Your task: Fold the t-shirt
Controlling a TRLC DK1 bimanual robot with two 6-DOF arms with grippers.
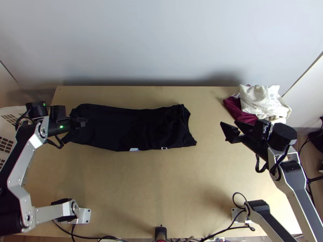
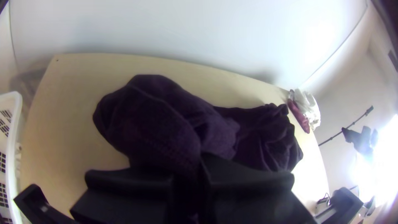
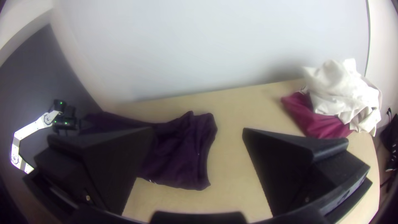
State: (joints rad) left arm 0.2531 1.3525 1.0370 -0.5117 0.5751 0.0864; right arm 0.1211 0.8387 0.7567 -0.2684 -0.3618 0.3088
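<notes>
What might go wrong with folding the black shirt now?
The shirt could slip from the left tool, which pinches it near one end. Its other end is rumpled, so the fold might come out crooked. The open right tool might bump the white cloth and maroon cloth if it swings that way.

From here I count one dark t-shirt (image 1: 105, 125), one wooden counter (image 1: 121, 181), one white basket (image 2: 15, 124) and, heaped together, probably one maroon cloth (image 1: 240, 113) and one cream cloth (image 1: 258, 101).

The left pincer (image 1: 83, 121) is clenched; the right pincer (image 1: 229, 123) gapes wide.
</notes>
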